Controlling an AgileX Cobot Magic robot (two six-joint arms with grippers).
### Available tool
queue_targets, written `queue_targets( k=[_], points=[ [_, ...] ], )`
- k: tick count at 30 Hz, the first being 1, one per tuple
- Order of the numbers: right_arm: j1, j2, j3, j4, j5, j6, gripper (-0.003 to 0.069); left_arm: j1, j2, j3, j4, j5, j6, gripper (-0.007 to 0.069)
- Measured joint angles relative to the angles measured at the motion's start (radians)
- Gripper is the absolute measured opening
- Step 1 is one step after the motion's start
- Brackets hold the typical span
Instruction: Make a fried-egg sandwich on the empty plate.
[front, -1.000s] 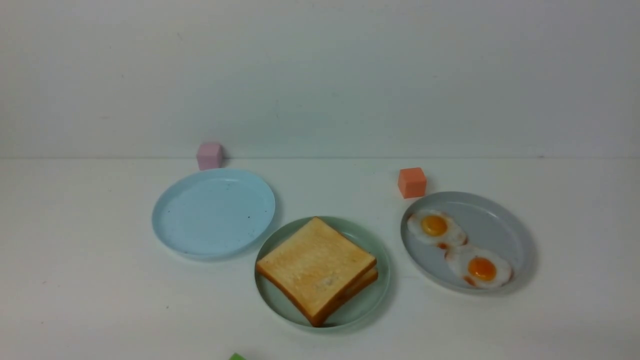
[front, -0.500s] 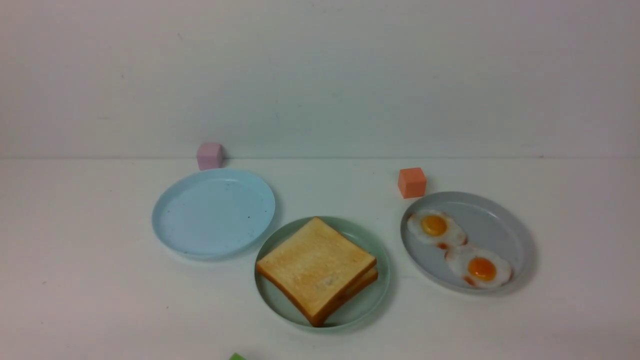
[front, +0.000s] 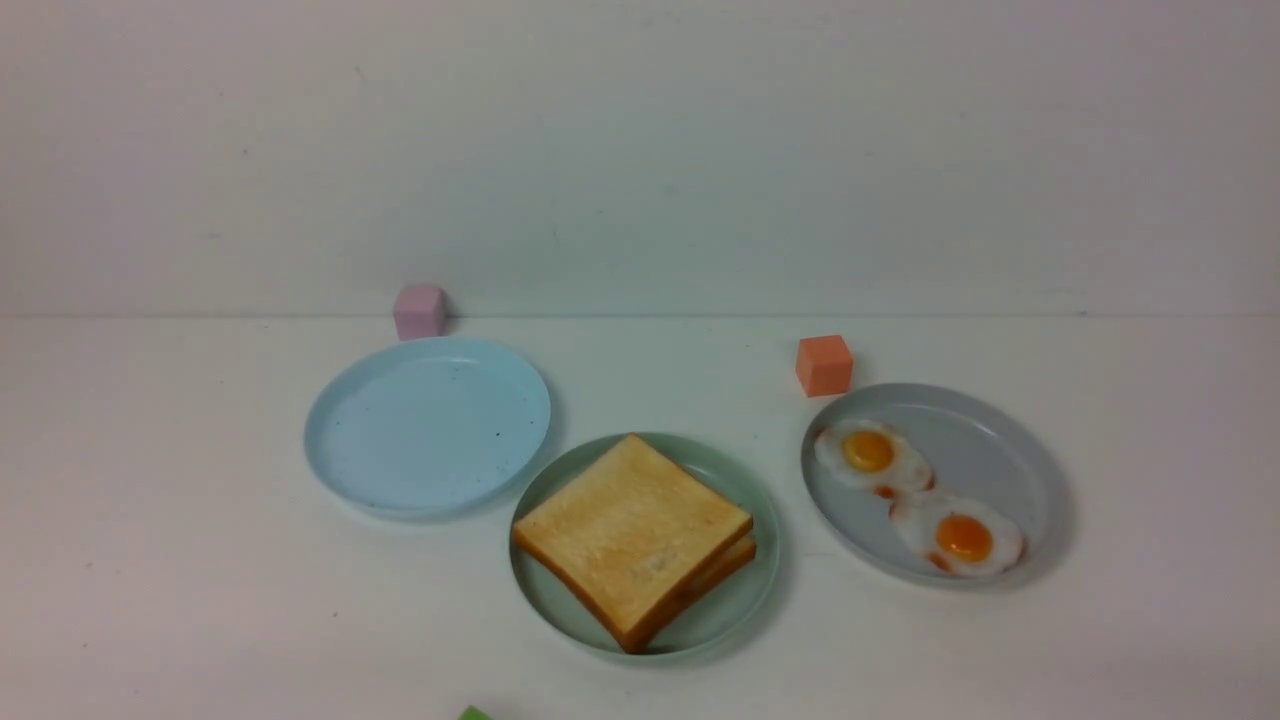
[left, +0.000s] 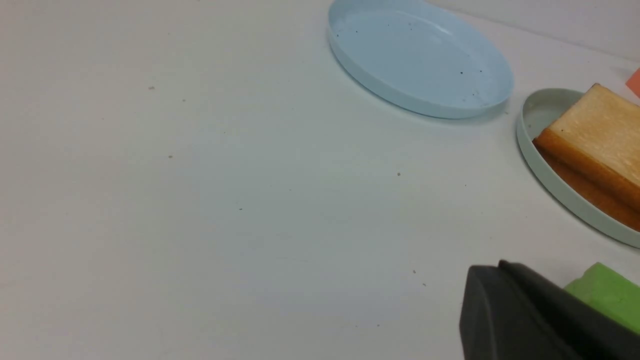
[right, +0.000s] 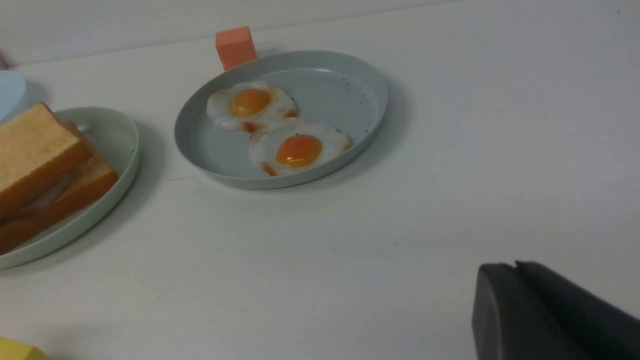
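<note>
Two golden-brown toast slices (front: 630, 525) lie stacked on the mint-green plate (front: 720, 617) at front centre. In the right wrist view (right: 35, 150) a pale layer shows between the slices; I cannot tell what it is. Two fried eggs (front: 868, 455) (front: 960, 540) lie on the grey plate (front: 1000, 430) to the right. My left gripper (left: 500, 265) is shut and empty, low over the table left of the mint plate (left: 537, 107). My right gripper (right: 515, 265) is shut and empty, right of the grey plate (right: 350, 85). Neither gripper shows in the front view.
A light blue plate (front: 430, 425) lies empty at left. A pink cube (front: 419, 311) stands behind it and an orange cube (front: 824, 365) behind the grey plate. A green block (left: 607, 295) lies beside my left gripper. A yellow object (right: 20, 350) shows at a frame edge.
</note>
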Motion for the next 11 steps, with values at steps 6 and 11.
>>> queue_targets(
  k=[6, 11],
  points=[
    [0.000, 0.000, 0.000, 0.000, 0.000, 0.000, 0.0063, 0.000, 0.000, 0.000, 0.000, 0.000, 0.000, 0.0008],
    [0.000, 0.000, 0.000, 0.000, 0.000, 0.000, 0.0070, 0.000, 0.000, 0.000, 0.000, 0.000, 0.000, 0.0017]
  ],
)
